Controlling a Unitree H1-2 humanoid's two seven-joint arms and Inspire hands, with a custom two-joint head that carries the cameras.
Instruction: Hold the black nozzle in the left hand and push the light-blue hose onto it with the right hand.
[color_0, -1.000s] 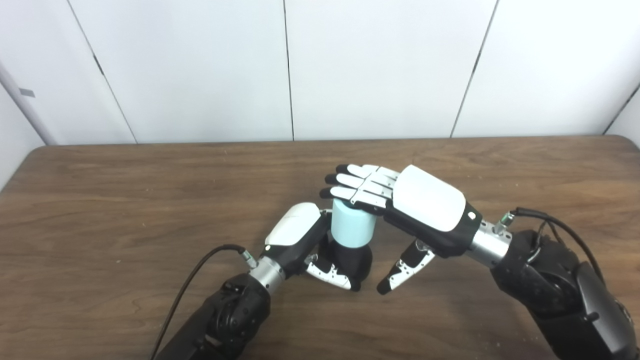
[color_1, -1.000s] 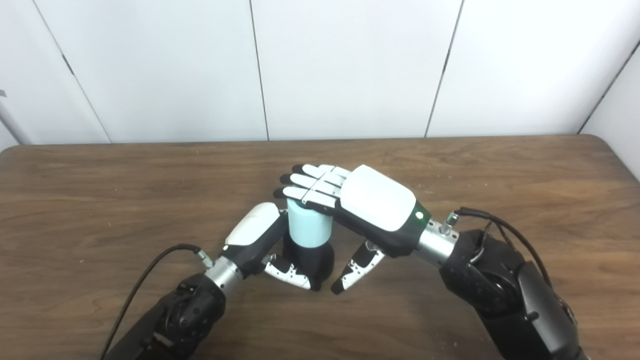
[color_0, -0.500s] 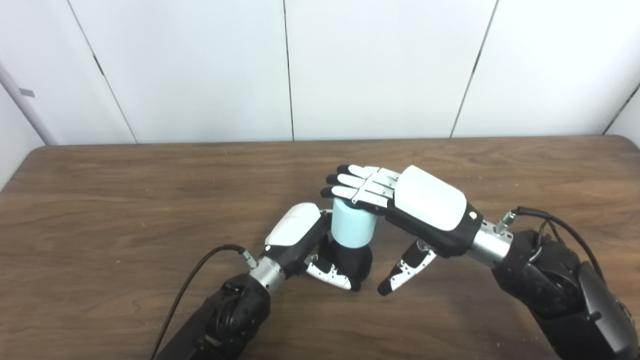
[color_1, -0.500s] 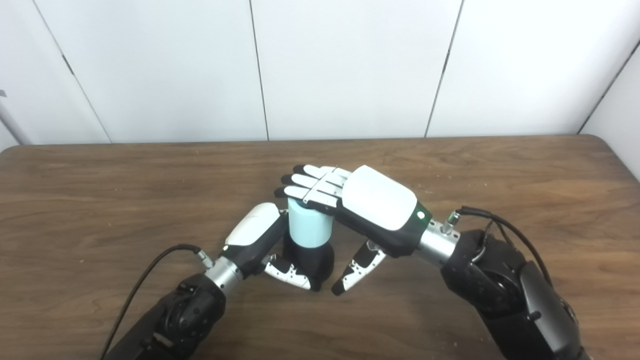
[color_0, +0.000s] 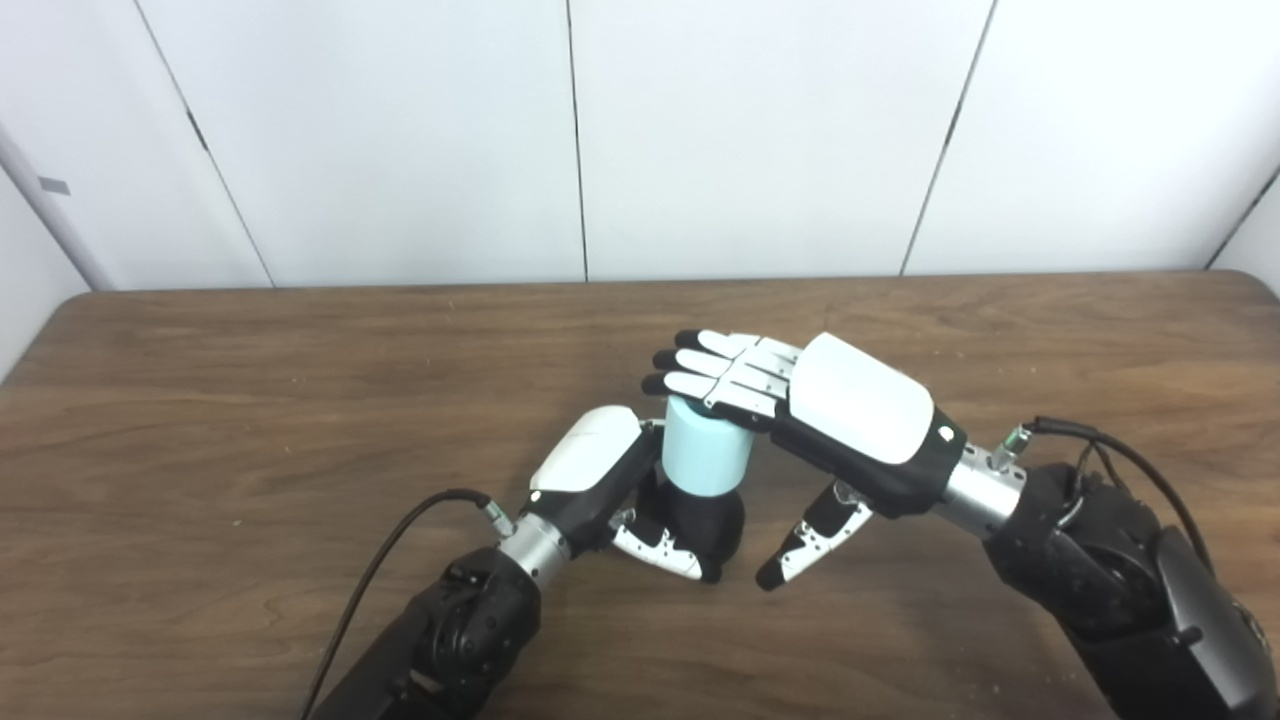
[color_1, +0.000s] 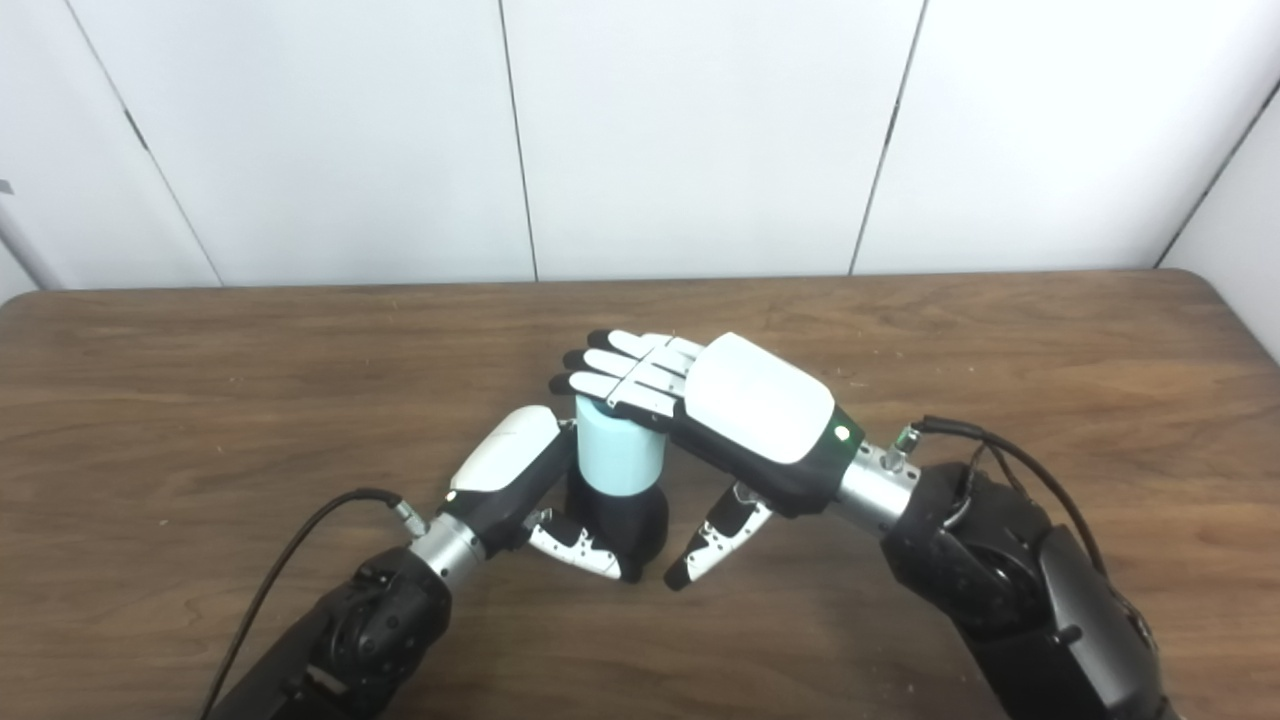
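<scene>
While the left hand (color_0: 600, 480) is wrapping its fingers around the squat black plastic nozzle (color_0: 705, 525) standing on the brown wooden table (color_0: 250, 400), the short light-blue cylindrical hose (color_0: 703, 455) is sitting upright on top of it. The right hand (color_0: 810, 410) is lying flat, fingers spread and holding nothing, its underside pressing on the hose's top end. The hose is probably light and slightly yielding, so pushing squarely on that top face, with the nozzle gripped low, seems safest against tipping.
</scene>
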